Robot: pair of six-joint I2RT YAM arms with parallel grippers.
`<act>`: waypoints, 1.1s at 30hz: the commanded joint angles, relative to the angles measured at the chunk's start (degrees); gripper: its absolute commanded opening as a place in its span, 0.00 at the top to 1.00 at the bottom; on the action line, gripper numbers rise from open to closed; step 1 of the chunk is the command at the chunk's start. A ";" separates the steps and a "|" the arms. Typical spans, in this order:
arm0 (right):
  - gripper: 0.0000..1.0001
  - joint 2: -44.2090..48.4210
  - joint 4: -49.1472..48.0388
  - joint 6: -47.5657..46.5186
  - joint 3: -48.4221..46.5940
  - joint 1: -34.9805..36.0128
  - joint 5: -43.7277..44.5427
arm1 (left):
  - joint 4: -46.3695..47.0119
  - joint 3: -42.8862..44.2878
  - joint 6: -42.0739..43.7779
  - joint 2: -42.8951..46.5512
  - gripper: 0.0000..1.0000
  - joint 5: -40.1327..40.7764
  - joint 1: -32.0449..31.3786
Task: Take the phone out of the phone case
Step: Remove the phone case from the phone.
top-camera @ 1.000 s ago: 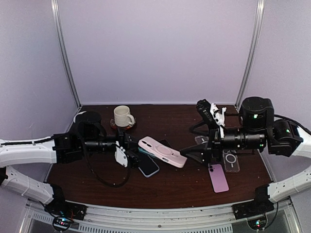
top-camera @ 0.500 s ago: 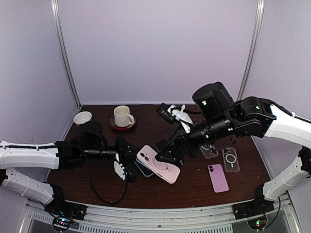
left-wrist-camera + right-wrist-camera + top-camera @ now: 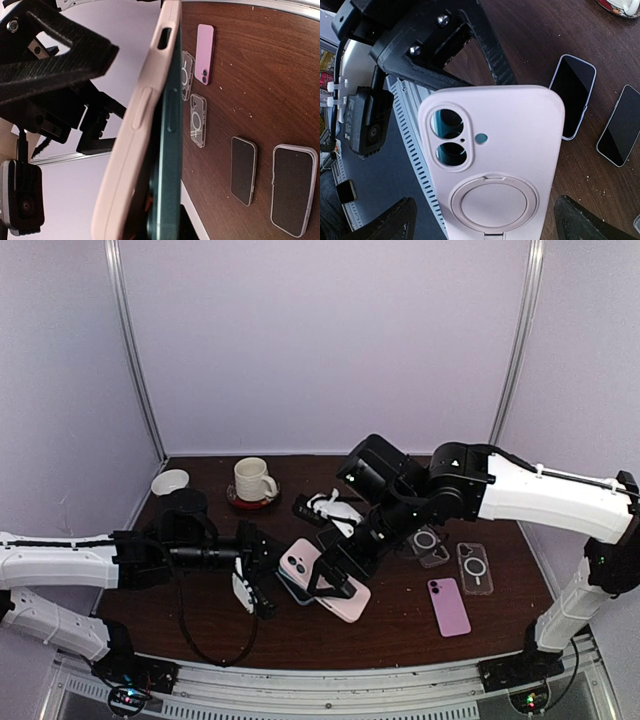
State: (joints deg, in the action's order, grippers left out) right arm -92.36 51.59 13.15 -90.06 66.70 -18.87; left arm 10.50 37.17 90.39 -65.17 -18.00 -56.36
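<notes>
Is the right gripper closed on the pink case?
No, the right gripper stands wide open in its wrist view, its fingers spread well clear of either side of the pink case.

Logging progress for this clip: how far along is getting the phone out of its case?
Done: the left gripper, shut, holds the phone partly in its pink case raised off the table. In hand: the right gripper has open jaws either side of the case. Left: the rest of the separating; the phone sits only partly inside the case.

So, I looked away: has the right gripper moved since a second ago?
Yes. The right gripper moved down to the pink case held by the left gripper.
</notes>
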 commanded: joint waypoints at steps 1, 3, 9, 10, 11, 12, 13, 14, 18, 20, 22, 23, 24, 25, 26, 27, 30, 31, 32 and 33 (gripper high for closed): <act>0.00 -1.59 1.10 -1.17 -2.23 -0.58 -1.76 | 6.08 0.58 0.05 1.76 1.00 -1.77 -0.15; 0.00 -2.50 0.97 -1.27 -2.25 -0.72 -2.70 | 5.98 0.59 0.06 1.72 1.00 -1.77 -0.18; 0.00 -4.45 0.31 -1.37 -3.13 -1.03 -3.56 | 5.55 0.61 0.47 1.31 1.00 -1.36 -0.97; 0.00 -4.68 0.18 -1.41 -3.38 -1.08 -3.37 | 5.46 0.62 0.53 1.26 1.00 -1.34 -1.03; 0.00 -4.82 0.16 -1.45 -3.49 -1.15 -3.35 | 5.35 0.63 0.60 1.20 1.00 -1.28 -1.13; 0.01 -5.01 -0.04 -1.46 -3.54 -1.17 -3.33 | 5.34 0.63 0.72 1.12 1.00 -1.18 -1.16; 0.02 -5.05 -0.23 -1.39 -3.62 -1.23 -3.51 | 5.33 0.61 0.75 1.15 1.00 -1.10 -1.24; 0.05 -5.04 -0.38 -1.37 -3.58 -1.41 -3.90 | 5.24 0.62 0.80 1.12 1.00 -1.05 -1.24; 0.19 -4.50 -1.59 -0.96 -2.64 -1.91 -7.59 | 5.07 0.67 1.14 1.08 1.00 -0.66 -1.26; 0.27 -3.86 -2.84 -0.04 -1.41 -2.28 -9.52 | 5.07 0.64 1.20 1.10 1.00 -0.63 -1.22; 0.29 -3.19 -4.07 0.84 -0.06 -2.57 -10.83 | 5.14 0.71 1.19 1.18 1.00 -0.63 -1.26; 0.29 -2.85 -4.72 1.20 0.65 -2.69 -11.42 | 5.19 0.71 1.19 1.27 1.00 -0.60 -1.24; 0.29 -2.50 -5.46 1.57 1.39 -2.79 -11.97 | 5.18 0.71 1.24 1.30 1.00 -0.48 -1.25; 0.29 -2.17 -6.11 2.00 1.94 -2.88 -12.42 | 5.16 0.71 1.29 1.23 1.00 -0.51 -1.28; 0.28 -1.89 -6.62 2.31 2.48 -2.84 -12.64 | 5.20 0.71 1.28 1.19 1.00 -0.42 -1.30; 0.25 -1.72 -7.01 2.44 2.84 -2.88 -12.65 | 5.17 0.71 1.32 1.18 1.00 -0.43 -1.24; 0.15 -1.41 -7.22 2.74 3.77 -2.88 -12.38 | 5.15 0.71 1.20 1.21 1.00 -0.37 -1.29; 0.11 -1.18 -7.37 2.88 4.20 -2.87 -12.20 | 5.14 0.71 1.19 1.21 1.00 -0.28 -1.30; 0.08 -0.99 -7.42 3.01 4.60 -2.86 -11.94 | 5.07 0.77 1.20 1.19 1.00 -0.19 -1.24; 0.02 -0.71 -7.51 3.09 5.18 -2.88 -11.71 | 5.07 0.77 1.24 1.25 1.00 -0.13 -1.25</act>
State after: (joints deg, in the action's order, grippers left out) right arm -95.83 46.37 14.92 -86.56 63.88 -29.12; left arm 8.97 37.17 91.66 -65.14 -17.96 -57.47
